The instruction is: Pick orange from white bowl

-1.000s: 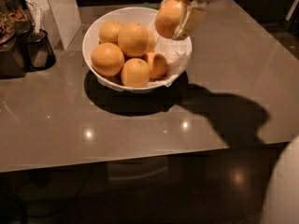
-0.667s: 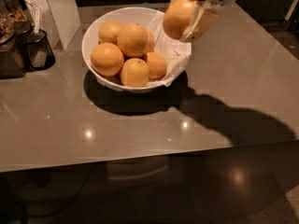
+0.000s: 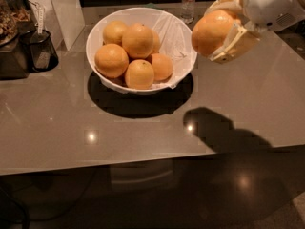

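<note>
A: Orange status?
B: I'm seeing the orange (image 3: 212, 32) drifting right, off the white bowl (image 3: 178, 37) rim, toward the counter's (image 3: 143, 132) far-right corner. The gripper (image 3: 222, 31) is clamping it there. Pick is looking done.

Glossy bowl (image 3: 92, 41) beside plastic end effector (image 3: 211, 34)

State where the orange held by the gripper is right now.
In the camera view, the orange is at the upper right, clamped in the gripper above the table, just beyond the right rim of the white bowl.
</note>
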`<action>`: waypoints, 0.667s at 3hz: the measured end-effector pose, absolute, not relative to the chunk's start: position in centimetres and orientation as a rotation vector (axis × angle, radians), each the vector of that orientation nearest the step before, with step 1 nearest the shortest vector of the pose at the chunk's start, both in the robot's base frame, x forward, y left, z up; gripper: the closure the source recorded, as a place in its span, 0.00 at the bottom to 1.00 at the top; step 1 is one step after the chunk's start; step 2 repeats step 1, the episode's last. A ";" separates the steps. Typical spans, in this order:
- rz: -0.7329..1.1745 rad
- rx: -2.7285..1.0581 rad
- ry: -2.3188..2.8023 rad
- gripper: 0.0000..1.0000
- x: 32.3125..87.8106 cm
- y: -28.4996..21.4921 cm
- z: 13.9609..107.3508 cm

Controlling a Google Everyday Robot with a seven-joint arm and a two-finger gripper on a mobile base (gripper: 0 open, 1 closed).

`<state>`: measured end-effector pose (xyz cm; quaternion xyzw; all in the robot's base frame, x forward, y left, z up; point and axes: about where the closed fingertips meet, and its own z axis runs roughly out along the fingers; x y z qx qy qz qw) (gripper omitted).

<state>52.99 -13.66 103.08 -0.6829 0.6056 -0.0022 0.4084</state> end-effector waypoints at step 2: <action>-0.006 -1.717 1.532 1.00 52.9 -13.9 103.0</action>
